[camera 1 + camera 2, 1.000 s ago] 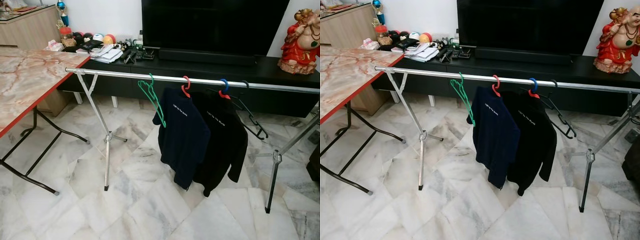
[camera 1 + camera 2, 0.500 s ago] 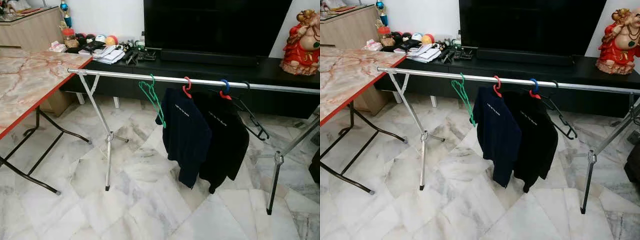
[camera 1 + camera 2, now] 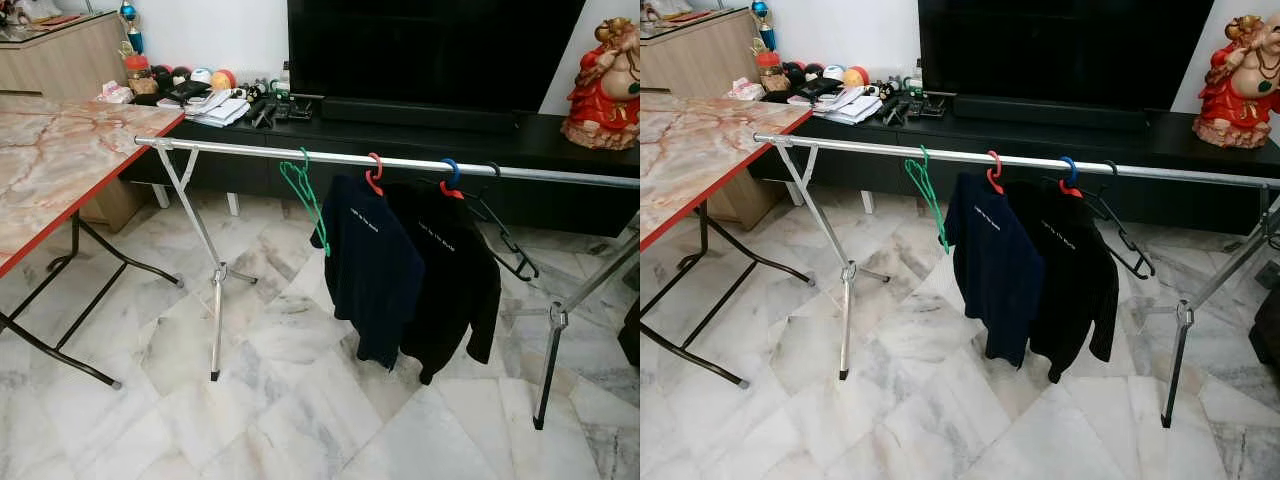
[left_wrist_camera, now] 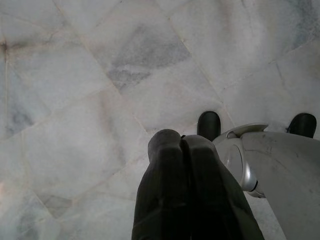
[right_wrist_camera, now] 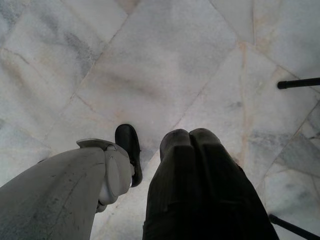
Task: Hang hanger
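Green hanger (image 3: 306, 196) on the rail (image 3: 250, 151), frame centre, beside two shirts.
We hang both arms at our sides: left gripper (image 4: 182, 145) and right gripper (image 5: 189, 136) pressed together, empty, over marble. A careless bump could knock that hanger off.

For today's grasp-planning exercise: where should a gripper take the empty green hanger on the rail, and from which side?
Grip the green hanger on its sloping shoulder bar below the hook, coming from the camera side. It hangs free on the rail, with the navy shirt crowding its right.

Small white print on the navy shirt (image 3: 374, 268) and black shirt (image 3: 446, 280), illegible.
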